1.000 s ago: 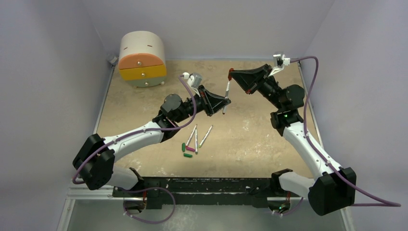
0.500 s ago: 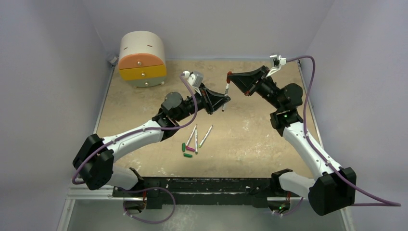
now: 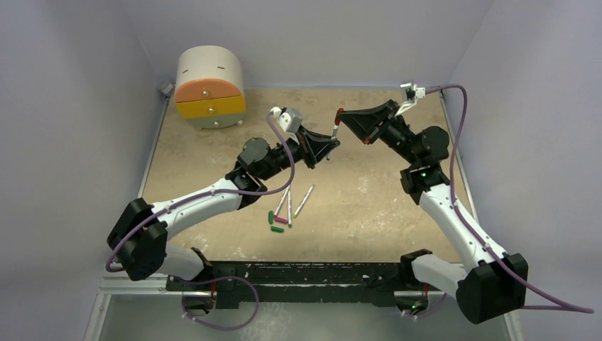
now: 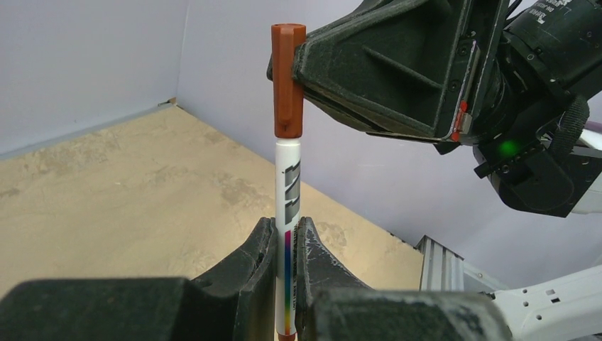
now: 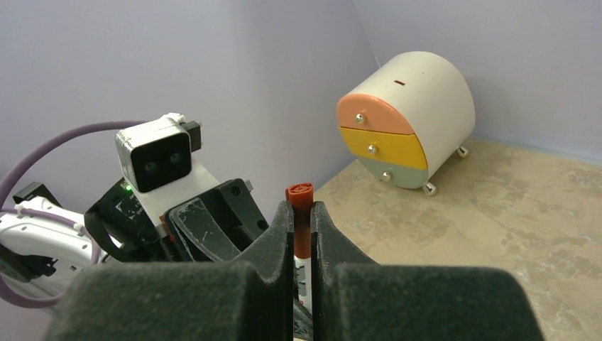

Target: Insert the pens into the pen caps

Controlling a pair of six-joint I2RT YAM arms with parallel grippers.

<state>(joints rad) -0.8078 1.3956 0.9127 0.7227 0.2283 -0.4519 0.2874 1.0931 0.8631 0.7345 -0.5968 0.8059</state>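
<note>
The left fingers (image 4: 267,240) are closed on the lower part of a white pen (image 4: 287,186), which stands upright between them, its barrel with the rainbow stripe pinched at the tips. To the right, the right fingers (image 5: 282,226) are closed on a dark red cap (image 4: 288,78), clamping it from the side. That cap sits over the pen's upper end, in line with the barrel, so both arms meet above the middle of the worktop (image 3: 383,202), towards its far half.

Nearer the arm bases, left of centre, three more pens (image 3: 289,210) lie loose, fanned out close together. Just beside their near ends lie two green caps (image 3: 270,217) and a magenta cap (image 3: 281,221), apart from the pens' tips.

The worktop is a mottled sandy beige, and plain pale lilac walls close it in on the left, far and right sides.

In the far left corner stands a small round drawer unit (image 3: 209,85), cream-bodied on little feet, with peach, yellow and pale grey-green drawer fronts. All three drawers are shut, so their contents cannot be seen.
</note>
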